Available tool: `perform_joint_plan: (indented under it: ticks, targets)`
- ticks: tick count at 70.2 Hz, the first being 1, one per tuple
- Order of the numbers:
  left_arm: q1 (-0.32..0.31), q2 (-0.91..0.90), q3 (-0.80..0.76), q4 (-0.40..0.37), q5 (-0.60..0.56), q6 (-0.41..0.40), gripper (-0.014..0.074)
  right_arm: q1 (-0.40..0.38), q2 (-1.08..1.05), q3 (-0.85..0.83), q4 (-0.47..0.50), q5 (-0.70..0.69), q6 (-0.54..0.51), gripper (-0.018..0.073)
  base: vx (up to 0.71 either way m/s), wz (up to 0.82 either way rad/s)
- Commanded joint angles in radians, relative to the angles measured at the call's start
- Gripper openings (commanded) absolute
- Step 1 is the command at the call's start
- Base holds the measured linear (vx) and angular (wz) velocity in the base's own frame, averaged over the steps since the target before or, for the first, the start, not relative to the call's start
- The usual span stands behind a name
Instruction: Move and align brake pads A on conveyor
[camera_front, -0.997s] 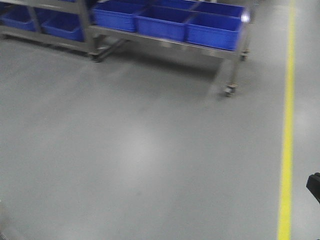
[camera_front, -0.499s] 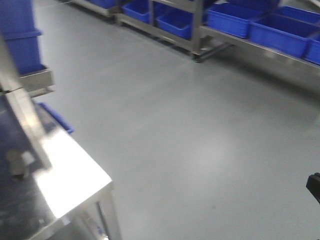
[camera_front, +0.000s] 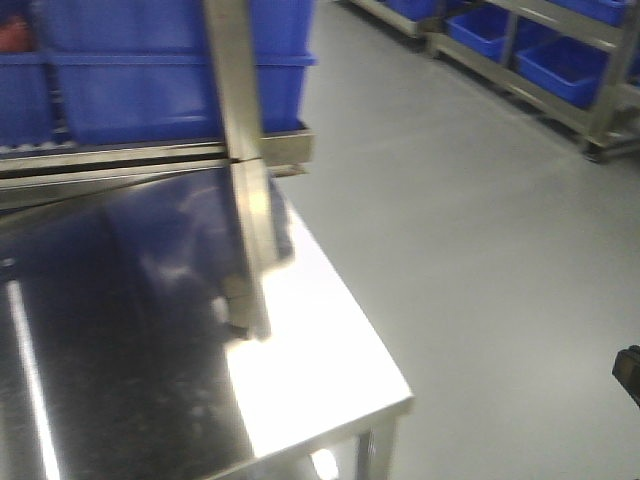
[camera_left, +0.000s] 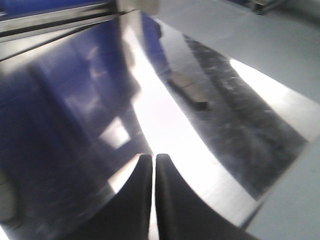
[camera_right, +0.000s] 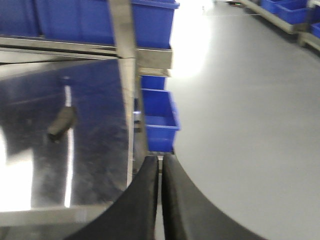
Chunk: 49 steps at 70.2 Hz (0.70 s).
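One brake pad A (camera_left: 189, 90), flat and dark grey, lies on the shiny steel tabletop (camera_left: 165, 130), ahead of my left gripper (camera_left: 153, 156) and to its right. The same pad (camera_right: 62, 123) shows in the right wrist view, far to the left of my right gripper (camera_right: 161, 157), which hangs past the table's edge over the floor. Both grippers are shut with nothing between the fingers. In the front view a blurred dark shape (camera_front: 236, 308) by the post's reflection may be this pad. The conveyor is out of view.
A steel upright post (camera_front: 240, 120) stands at the tabletop's far edge. Blue bins (camera_front: 170, 70) sit on a shelf behind it, another blue bin (camera_right: 159, 119) below the table's side. Racks with blue bins (camera_front: 560, 60) line the far right across grey floor (camera_front: 480, 250).
The front view has swung left: the floor with the yellow line and the far racks slid off to the right, and the steel table with its post and blue bins now fills the left half.
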Motion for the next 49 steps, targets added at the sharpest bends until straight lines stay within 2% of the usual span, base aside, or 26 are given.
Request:
perform_joint_plan:
  ticks: [1,25,49]
  targets:
    - [-0.005,0.007,-0.027,0.001,-0.067,-0.007,-0.0006,-0.003,0.008,-0.023,0.000,-0.070,-0.008,0.0000,0.10,0.73]
    - [-0.005,0.007,-0.027,0.001,-0.067,-0.007,-0.0006,-0.003,0.008,-0.023,0.000,-0.070,-0.008,0.0000,0.10,0.63]
    - [-0.005,0.007,-0.027,0.001,-0.067,-0.007,-0.0006,-0.003,0.008,-0.023,0.000,-0.070,-0.008,0.0000,0.10,0.29]
